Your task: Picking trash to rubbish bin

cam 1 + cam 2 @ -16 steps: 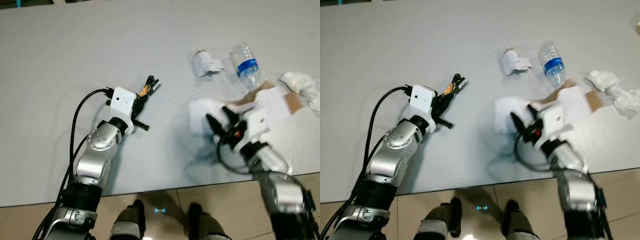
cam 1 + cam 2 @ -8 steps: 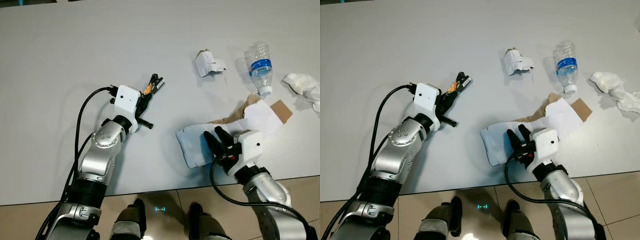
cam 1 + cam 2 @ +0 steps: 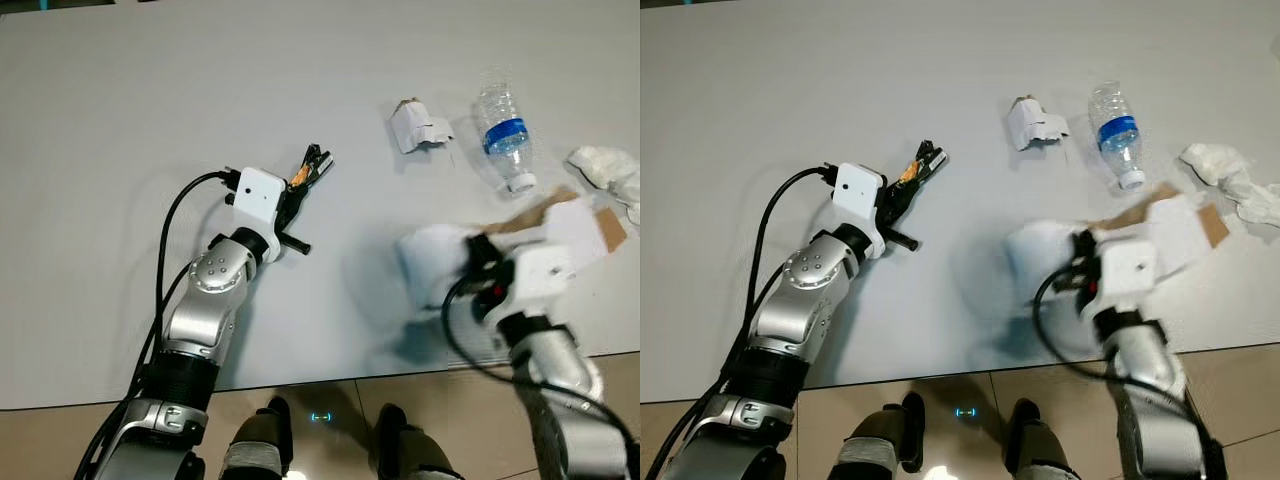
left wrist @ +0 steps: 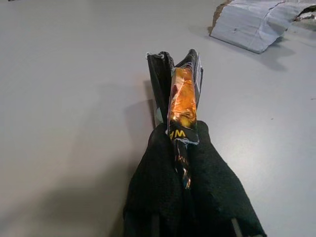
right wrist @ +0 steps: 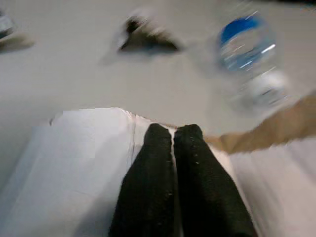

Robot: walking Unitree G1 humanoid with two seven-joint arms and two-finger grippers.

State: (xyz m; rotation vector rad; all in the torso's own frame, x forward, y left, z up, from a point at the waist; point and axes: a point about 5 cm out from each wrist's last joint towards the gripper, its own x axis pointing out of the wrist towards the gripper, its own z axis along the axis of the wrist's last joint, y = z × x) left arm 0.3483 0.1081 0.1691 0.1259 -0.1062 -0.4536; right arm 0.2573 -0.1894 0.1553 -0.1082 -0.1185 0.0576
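Lifted and swung rightward since half a second ago, the right gripper (image 5: 173,136) clenches the white torn paper (image 3: 430,270) above the table (image 3: 150,120), while the left gripper (image 4: 175,123) pinches an orange wrapper (image 4: 182,101).

We're looking down on a big pale grey tabletop (image 3: 150,120), plain and matte, taking up most of what we see. Past its near edge there's a beige tiled floor (image 3: 340,400) with darker grout lines. Lighting's soft and even, with faint shadows.
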